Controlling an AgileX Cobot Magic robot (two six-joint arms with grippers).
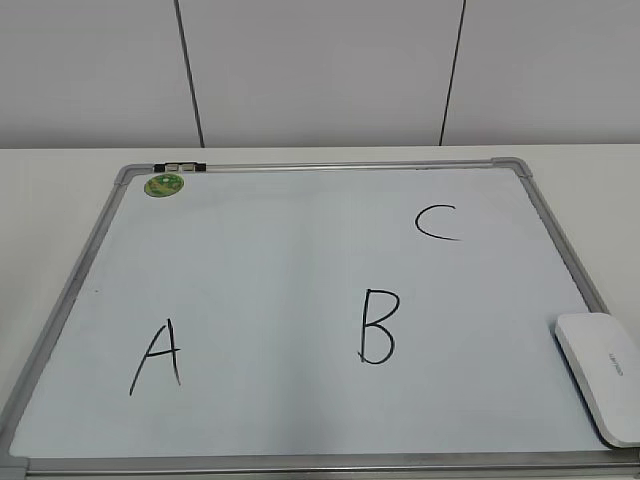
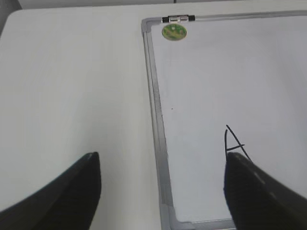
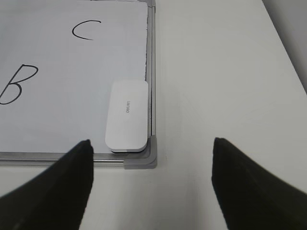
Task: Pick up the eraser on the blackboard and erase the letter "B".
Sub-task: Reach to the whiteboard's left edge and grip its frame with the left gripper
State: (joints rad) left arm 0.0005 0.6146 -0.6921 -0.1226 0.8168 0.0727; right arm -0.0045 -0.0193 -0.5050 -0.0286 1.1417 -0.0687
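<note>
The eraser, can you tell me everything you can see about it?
The eraser is a smooth white slab with rounded corners, plastic by the look of it, with small grey lettering on top and a dark edge showing underneath. It lies flat on the blackboard in its near right corner, its long side along the grey frame and apparently touching it. The letter "B" is to its left and is untouched. Nothing grips it; the right gripper is open, nearer the camera.

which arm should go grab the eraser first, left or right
Right, probably. The smooth white rounded plastic eraser lies in the board's near right corner, just ahead of the open right tool. The open left tool hangs clear of the grey-framed white dry-erase board, on the side of the "A".
</note>
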